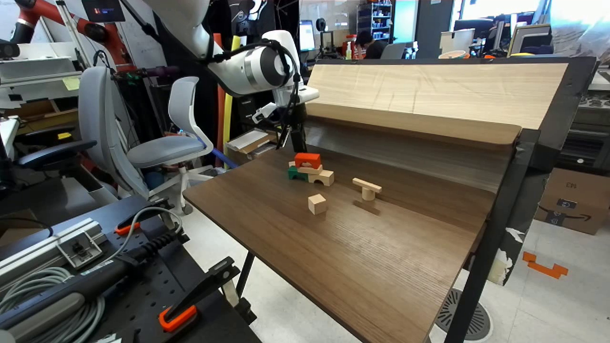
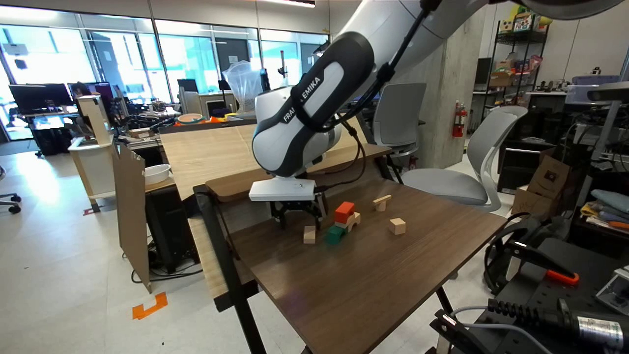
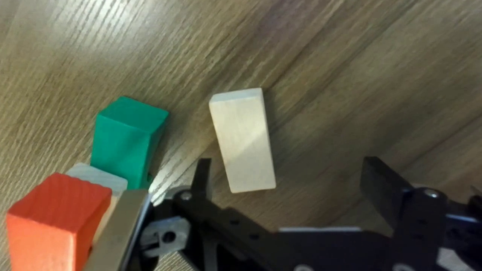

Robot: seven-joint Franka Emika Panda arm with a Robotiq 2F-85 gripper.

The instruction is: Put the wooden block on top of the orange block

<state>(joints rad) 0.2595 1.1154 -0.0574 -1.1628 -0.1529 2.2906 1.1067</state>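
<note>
A pale rectangular wooden block point(image 3: 244, 143) lies flat on the table in the wrist view, and in an exterior view point(image 2: 309, 236). In another exterior view the stack mostly or wholly hides it. The orange block point(image 3: 56, 222) is on top of a small stack, in both exterior views point(image 1: 307, 159) point(image 2: 344, 212). My gripper point(image 3: 288, 162) is open and empty, pointing down over the table. The wooden block appears between its fingers, nearer the left one in the wrist view, not touched. In both exterior views the gripper point(image 1: 291, 143) point(image 2: 299, 223) is beside the stack.
Under the orange block are a thin wooden piece point(image 1: 310, 169), a green arch point(image 1: 297, 174) and a wooden arch point(image 1: 323, 177). A wooden cube point(image 1: 317, 204) and a plank point(image 1: 367, 184) on a short cylinder point(image 1: 368, 194) stand nearby. A raised wooden shelf point(image 1: 414, 119) borders the table.
</note>
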